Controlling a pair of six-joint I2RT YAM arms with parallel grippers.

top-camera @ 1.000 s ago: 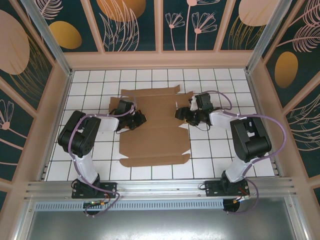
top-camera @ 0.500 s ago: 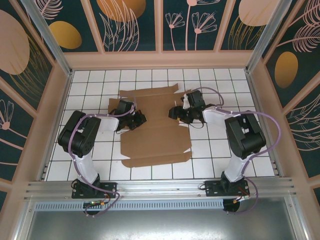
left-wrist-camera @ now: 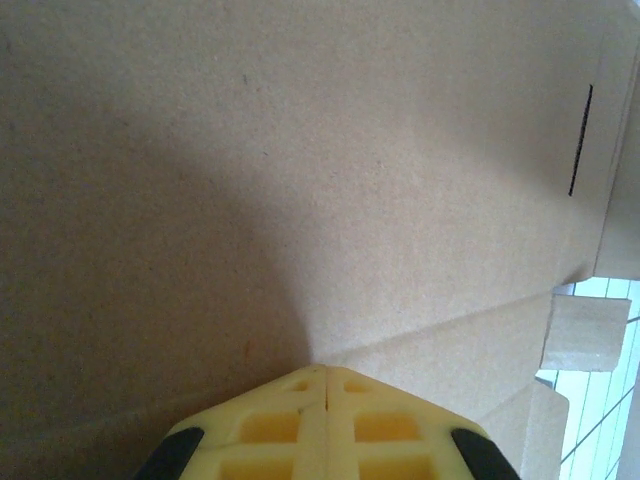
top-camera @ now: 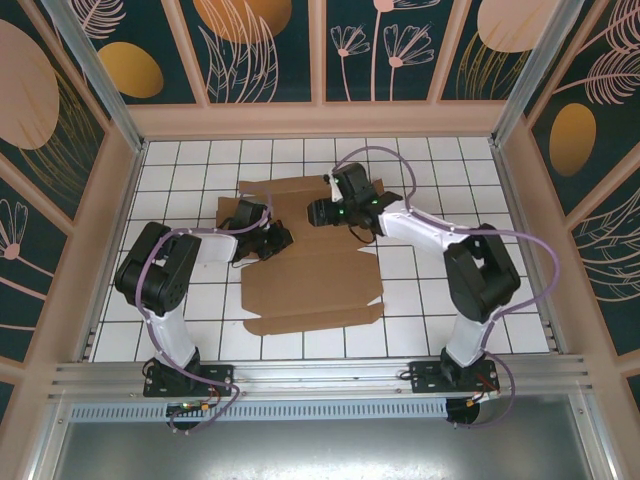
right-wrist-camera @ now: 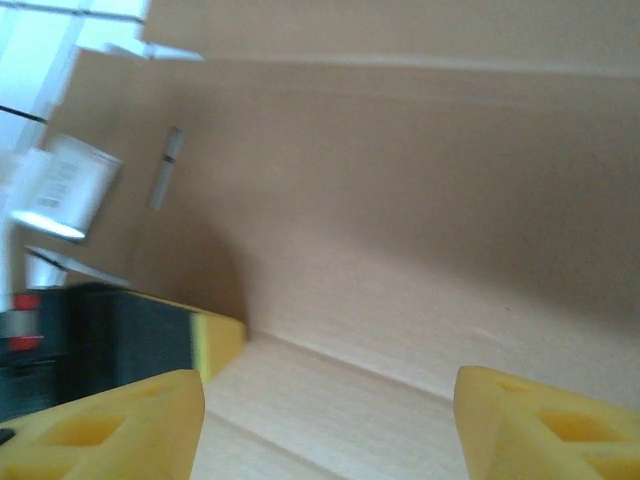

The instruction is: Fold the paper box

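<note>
At the tip of the left gripper (left-wrist-camera: 327,385), the two yellow fingers (left-wrist-camera: 260,425) are pressed together with only a thin seam between them. Their point is set against the plain brown cardboard of the paper box (left-wrist-camera: 250,180). Just ahead of that tip a crease runs off to the right. Farther out on the right are a narrow dark slot (left-wrist-camera: 580,140), a small square tab (left-wrist-camera: 585,335) and a strip of white tiled table (left-wrist-camera: 600,400). From above, the left gripper (top-camera: 282,240) lies over the left part of the paper box (top-camera: 310,285), which is spread as a wide die-cut sheet on the table (top-camera: 430,300). The right gripper (top-camera: 315,212) is near it, a little farther from the arm bases and to its right, over the far half of the sheet. The right gripper (right-wrist-camera: 327,390) has its jaws spread wide: one yellow finger (right-wrist-camera: 120,420) sits low on the left and the other low on the right, and cardboard (right-wrist-camera: 400,200) fills the gap between and beyond them. A fold line crosses close ahead of these fingertips, and a thin slot (right-wrist-camera: 165,165) lies farther off to the left. Around the table stand dark walls painted with flowers (top-camera: 270,50).
</note>
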